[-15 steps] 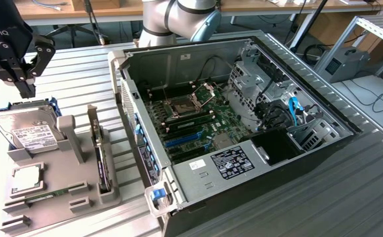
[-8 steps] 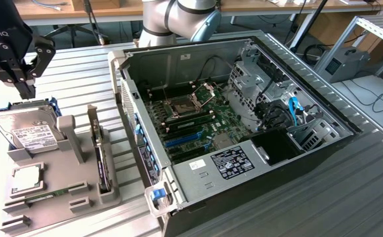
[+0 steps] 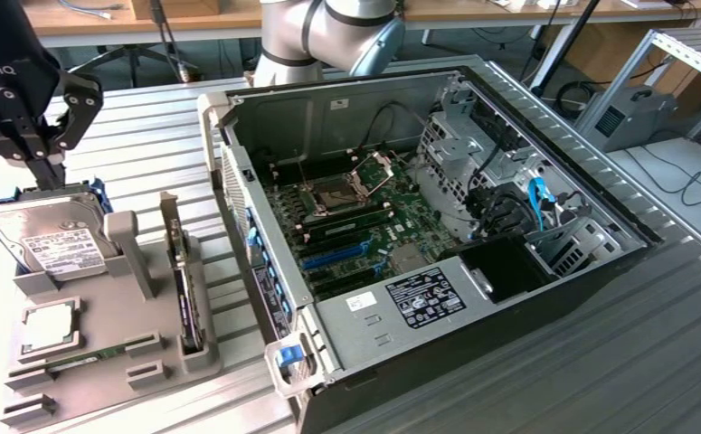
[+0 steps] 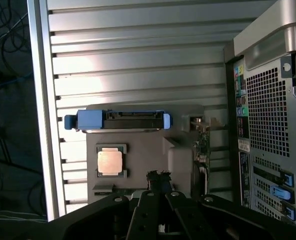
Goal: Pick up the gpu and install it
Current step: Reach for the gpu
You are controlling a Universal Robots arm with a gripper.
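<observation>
The gpu (image 3: pixel 183 280) is a thin black card standing on edge in a slot of the grey holder (image 3: pixel 145 271), its silver bracket end toward the far side. In the wrist view the gpu (image 4: pixel 203 145) appears edge-on between the holder and the computer case. My gripper (image 3: pixel 46 167) hangs above the table at the exterior view's left, over the hard drive's far end and well apart from the gpu. Its fingertips (image 4: pixel 158 176) are pressed together, shut on nothing.
A silver hard drive (image 3: pixel 54 237) in a blue caddy (image 4: pixel 118 121), a processor chip (image 4: pixel 110 161) and a green memory stick (image 3: pixel 85 357) share the grey holder. The open computer case (image 3: pixel 447 226) lies at the centre with its motherboard (image 3: pixel 363 231) exposed, on a ribbed metal table (image 3: pixel 145 127).
</observation>
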